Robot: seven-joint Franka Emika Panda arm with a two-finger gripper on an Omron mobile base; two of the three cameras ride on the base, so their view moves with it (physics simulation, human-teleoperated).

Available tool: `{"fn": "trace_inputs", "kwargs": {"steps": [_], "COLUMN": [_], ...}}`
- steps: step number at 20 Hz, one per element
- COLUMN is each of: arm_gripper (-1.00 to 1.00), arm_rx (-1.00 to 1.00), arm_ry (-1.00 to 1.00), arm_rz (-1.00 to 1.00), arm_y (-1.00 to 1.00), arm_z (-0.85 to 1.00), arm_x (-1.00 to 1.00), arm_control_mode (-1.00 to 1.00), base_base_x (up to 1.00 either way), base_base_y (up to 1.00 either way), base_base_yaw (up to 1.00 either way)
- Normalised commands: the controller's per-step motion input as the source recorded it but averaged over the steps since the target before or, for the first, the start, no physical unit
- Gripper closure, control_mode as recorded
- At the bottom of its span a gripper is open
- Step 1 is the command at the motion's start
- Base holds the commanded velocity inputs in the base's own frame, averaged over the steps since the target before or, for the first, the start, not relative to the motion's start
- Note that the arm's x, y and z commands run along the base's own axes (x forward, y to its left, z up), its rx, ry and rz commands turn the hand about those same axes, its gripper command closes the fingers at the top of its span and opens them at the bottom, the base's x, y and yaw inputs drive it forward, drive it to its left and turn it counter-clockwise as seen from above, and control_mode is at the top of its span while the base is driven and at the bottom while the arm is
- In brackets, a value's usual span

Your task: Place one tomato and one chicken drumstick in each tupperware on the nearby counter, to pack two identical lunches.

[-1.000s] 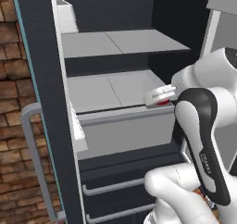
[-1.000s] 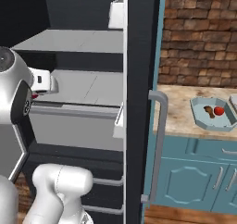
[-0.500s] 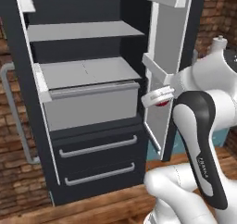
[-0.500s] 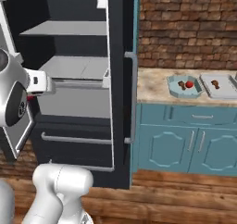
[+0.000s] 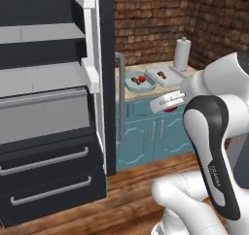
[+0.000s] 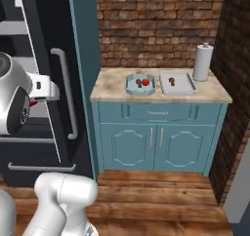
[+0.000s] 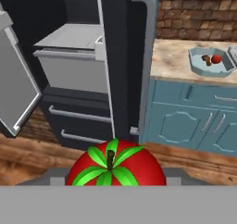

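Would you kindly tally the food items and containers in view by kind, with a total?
Tomatoes: 2 (held tomato, tray tomato)
Chicken drumsticks: 2 (left drumstick, right drumstick)
Tupperware: 2 (left tupperware, right tupperware)
Total: 6

A black fridge (image 5: pixel 53 132) stands open beside teal cabinets (image 6: pixel 156 140), its grey shelves (image 5: pixel 44 78) and two lower drawers (image 5: pixel 48 176) exposed. A white paper towel roll (image 6: pixel 202 62) stands upright before a red brick wall (image 6: pixel 161 25). The floor (image 6: pixel 161 201) is wooden planks.
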Motion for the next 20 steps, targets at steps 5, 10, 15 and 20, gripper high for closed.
{"fn": "trace_inputs", "kwargs": {"steps": [5,10,15,20], "arm_gripper": [1.00,1.00,1.00,1.00], "arm_rx": [0.00,0.00,0.00,0.00], "arm_ry": [0.00,0.00,0.00,0.00], "arm_rz": [0.00,0.00,0.00,0.00], "arm_y": [0.00,0.00,0.00,0.00], "arm_z": [0.00,0.00,0.00,0.00], "arm_x": [0.00,0.00,0.00,0.00], "arm_control_mode": [1.00,1.00,1.00,1.00], "base_base_x": [0.00,0.14,0.40,0.89], "base_base_y": [-1.00,-0.98,-0.71,-0.10], "base_base_yaw": [-0.12,-0.09,-0.06,0.00]}}
